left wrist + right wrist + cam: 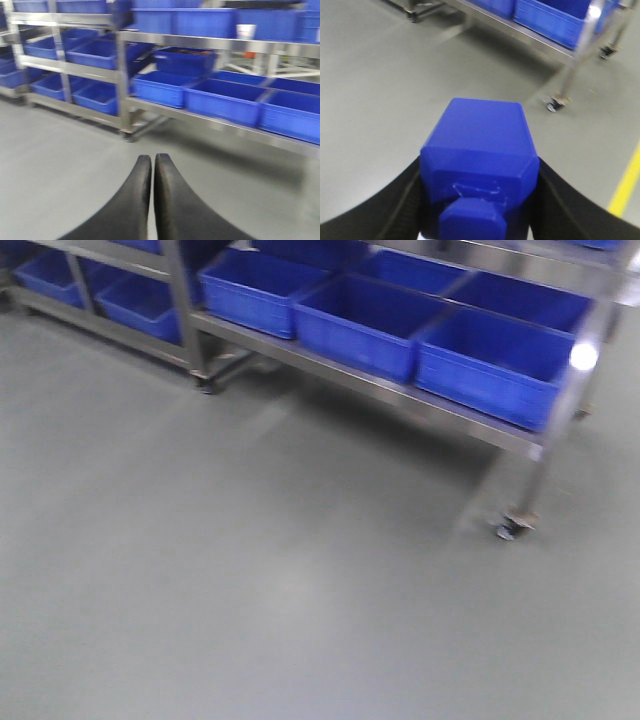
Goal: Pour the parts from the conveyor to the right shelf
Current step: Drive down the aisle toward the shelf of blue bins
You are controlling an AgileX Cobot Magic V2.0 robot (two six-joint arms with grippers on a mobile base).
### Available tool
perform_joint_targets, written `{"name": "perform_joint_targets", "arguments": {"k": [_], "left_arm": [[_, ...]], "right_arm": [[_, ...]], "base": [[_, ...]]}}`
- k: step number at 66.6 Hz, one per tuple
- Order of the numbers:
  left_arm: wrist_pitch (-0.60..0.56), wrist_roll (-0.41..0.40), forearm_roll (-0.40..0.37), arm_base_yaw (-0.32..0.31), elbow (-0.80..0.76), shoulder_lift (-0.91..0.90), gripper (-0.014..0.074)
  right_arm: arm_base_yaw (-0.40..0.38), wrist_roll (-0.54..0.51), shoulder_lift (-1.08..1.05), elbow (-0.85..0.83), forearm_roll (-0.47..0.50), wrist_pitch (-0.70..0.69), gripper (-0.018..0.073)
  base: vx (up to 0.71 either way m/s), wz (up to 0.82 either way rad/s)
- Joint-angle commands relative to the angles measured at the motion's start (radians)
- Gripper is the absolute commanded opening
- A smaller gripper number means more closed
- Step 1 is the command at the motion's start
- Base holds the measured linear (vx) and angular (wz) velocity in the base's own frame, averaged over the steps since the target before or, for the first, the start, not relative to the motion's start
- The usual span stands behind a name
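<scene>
**Item 1. Left gripper** (152, 159). You find it at 6 o'clock in your left wrist view. Two black curved fingers (132, 205) lie pressed together along their length, with nothing between them. It hangs above the glossy grey floor (60, 165).

**Item 2. Grey steel tiered rack** (200, 43). It runs from 9 o'clock through 12 to 3 o'clock in the same view, well apart from the fingertips. Its stock is large rectangular blue plastic bins (225, 102), set side by side on each tier with their open tops up. This view is blurred, so you cannot read what is in the bins. In your front view the lowest tier crosses from 11 to 2 o'clock, and its row of bins stands edge to edge.

**Item 3. Small steel castor wheel** (512, 528). It sits at 4 o'clock in your front view, resting on the floor under the rack's corner leg.

**Item 4. Right gripper** (480, 192). It is at 6 o'clock in your right wrist view. Its black fingers (400, 200) are clamped on both flanks of the part.

**Item 5. Small bright-blue plastic block** (482, 135). It is roughly cubic, and its short knob (472, 220) points toward the camera. The block is held over bare floor, well apart from the rack, which lies at 1 o'clock.

**Item 6. Yellow floor line** (626, 182). It is at 4 o'clock in the right wrist view, running diagonally beside the block.
</scene>
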Motion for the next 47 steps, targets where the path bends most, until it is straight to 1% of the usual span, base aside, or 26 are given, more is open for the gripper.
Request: {"name": "perform_joint_targets", "arguments": {"k": [1, 22, 47], "left_arm": [[-0.079, -0.008, -0.008, -0.006, -0.020, 0.014, -0.0006], [-0.079, -0.008, -0.008, -0.006, -0.020, 0.014, -0.0006], [-0.079, -0.008, -0.008, -0.006, -0.020, 0.014, -0.0006]], "right_arm": [[-0.002, -0.009, 0.021, -0.023, 0.000, -0.004, -0.0005], [-0.002, -0.009, 0.021, -0.023, 0.000, -0.004, -0.0005], [-0.002, -0.009, 0.021, -0.023, -0.001, -0.004, -0.0005]], "base": [[0.51, 0.75], [0.52, 0.66], [0.57, 0.44]]}}
